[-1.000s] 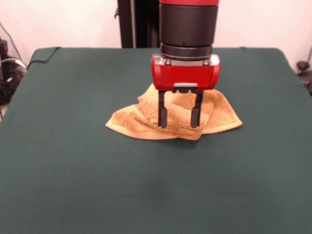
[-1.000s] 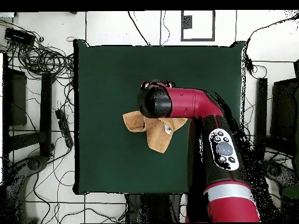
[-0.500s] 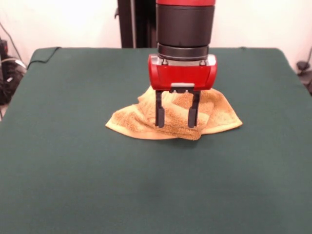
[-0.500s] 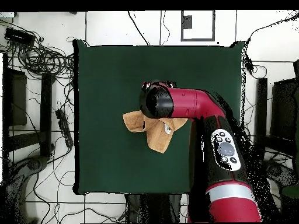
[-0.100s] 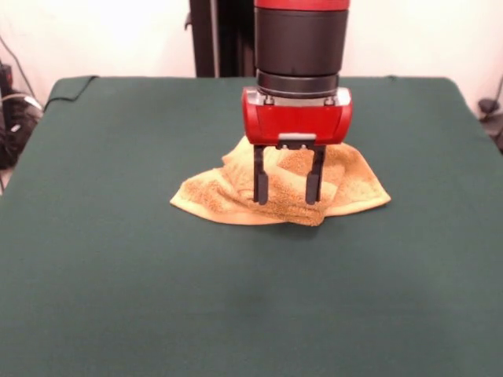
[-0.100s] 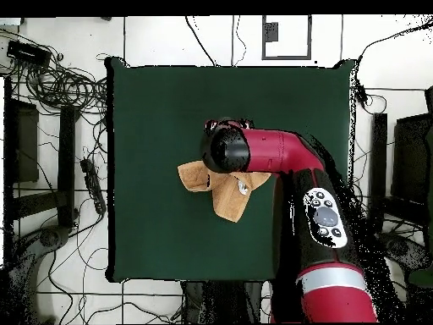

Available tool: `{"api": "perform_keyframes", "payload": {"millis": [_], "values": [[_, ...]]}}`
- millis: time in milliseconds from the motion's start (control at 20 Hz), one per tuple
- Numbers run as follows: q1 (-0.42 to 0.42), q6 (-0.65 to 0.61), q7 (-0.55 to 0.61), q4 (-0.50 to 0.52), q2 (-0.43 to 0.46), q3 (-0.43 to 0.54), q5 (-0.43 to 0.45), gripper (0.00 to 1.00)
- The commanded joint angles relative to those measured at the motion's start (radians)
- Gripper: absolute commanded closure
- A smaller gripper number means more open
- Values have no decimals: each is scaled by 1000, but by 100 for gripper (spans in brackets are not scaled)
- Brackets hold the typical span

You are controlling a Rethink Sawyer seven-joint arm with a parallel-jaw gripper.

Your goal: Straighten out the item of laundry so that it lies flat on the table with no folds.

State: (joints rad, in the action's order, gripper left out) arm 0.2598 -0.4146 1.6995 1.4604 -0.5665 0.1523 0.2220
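my gripper: black two-finger gripper [image 5: 288, 198] under the red wrist housing, fingers spread with a clear gap, nothing held; tips hover high over the towel's near side, not touching it.
risk 1: closing down on the heap likely pinches several stacked layers at once; lifting then carries the whole wad and the folds stay put.
risk 2: gripping mid-heap rather than at a corner means any drag just shifts the crumple across the dark green cloth table [image 5: 118, 298], no spreading.
risk 3: pushing too low could snag the table cloth with the terry and pucker it.
towel look: small orange-tan terry towel [image 5: 216, 198], rumpled, folded over itself, humped at centre under my wrist; one flat lobe runs out left, another right, in the front view.
overhead: towel [image 6: 227, 201] shows a lobe left and a lobe pointing to the bottom; small white label [image 6: 243, 188] by the arm.
towel place: about mid-table, well clear of all edges.
status: not flat, folds remain.
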Motion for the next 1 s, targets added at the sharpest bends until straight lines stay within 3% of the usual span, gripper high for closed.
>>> {"api": "perform_keyframes", "payload": {"millis": [50,1000], "values": [[-34,-68,21,141,0,114,8,0],[-47,-42,79,217,-22,94,-17,0]]}}
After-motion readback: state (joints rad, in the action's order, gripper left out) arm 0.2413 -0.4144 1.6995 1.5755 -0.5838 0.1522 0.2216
